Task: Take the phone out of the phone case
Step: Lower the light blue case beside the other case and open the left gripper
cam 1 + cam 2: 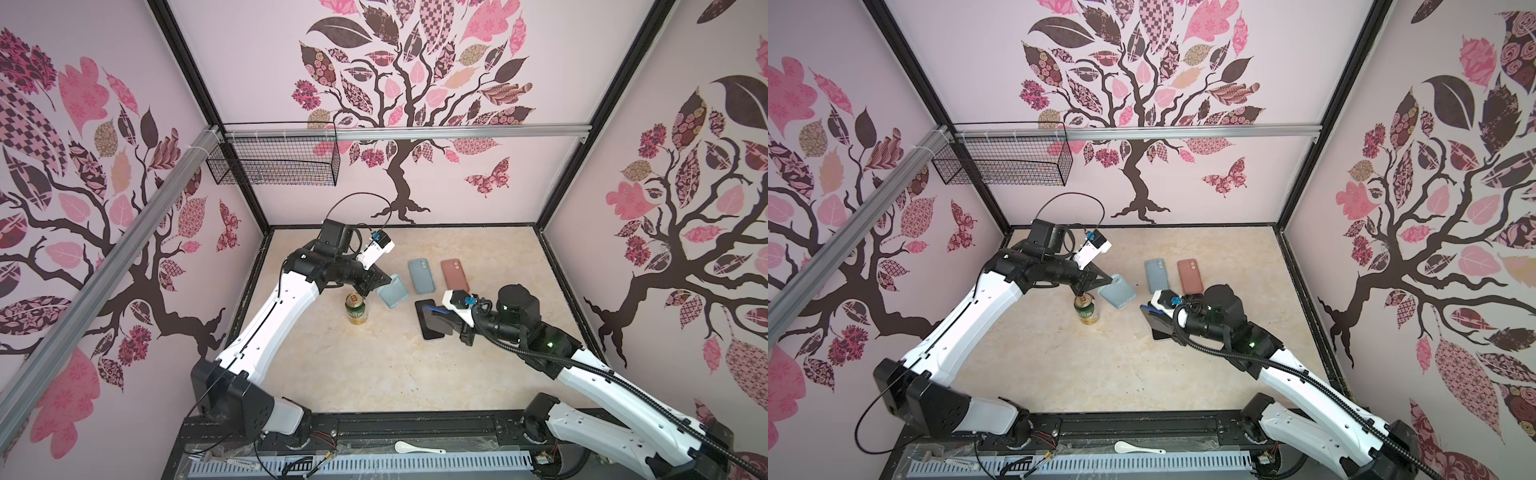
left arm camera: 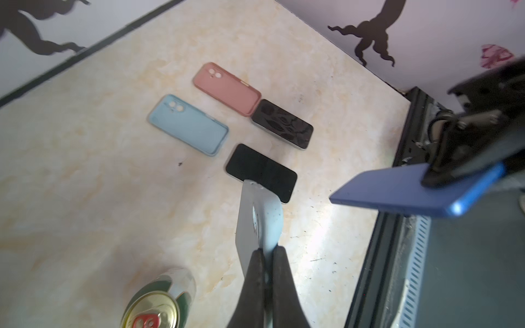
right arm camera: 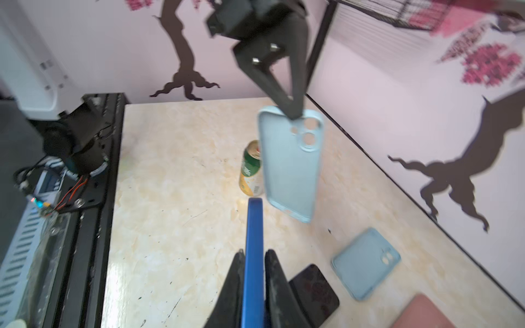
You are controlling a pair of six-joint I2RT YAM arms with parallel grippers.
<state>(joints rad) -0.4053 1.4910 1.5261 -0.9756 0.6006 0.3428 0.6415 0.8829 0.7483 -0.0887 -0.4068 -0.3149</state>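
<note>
My left gripper (image 2: 267, 250) is shut on the rim of an empty light blue phone case (image 2: 255, 215), which hangs above the table beside the can in both top views (image 1: 392, 291). My right gripper (image 3: 253, 255) is shut on a blue phone (image 3: 253, 227), seen edge-on between its fingers. In the left wrist view the blue phone (image 2: 412, 190) is held tilted, off the table and well apart from the case. The right wrist view shows the held case (image 3: 289, 164) with its camera cutouts open and nothing inside.
A green and gold can (image 1: 355, 309) stands upright just below the left gripper. On the table lie another light blue case (image 1: 420, 276), a pink case (image 1: 455, 276) and two dark phones (image 2: 261, 170) (image 2: 284, 125). A wire basket (image 1: 274, 162) hangs on the back wall.
</note>
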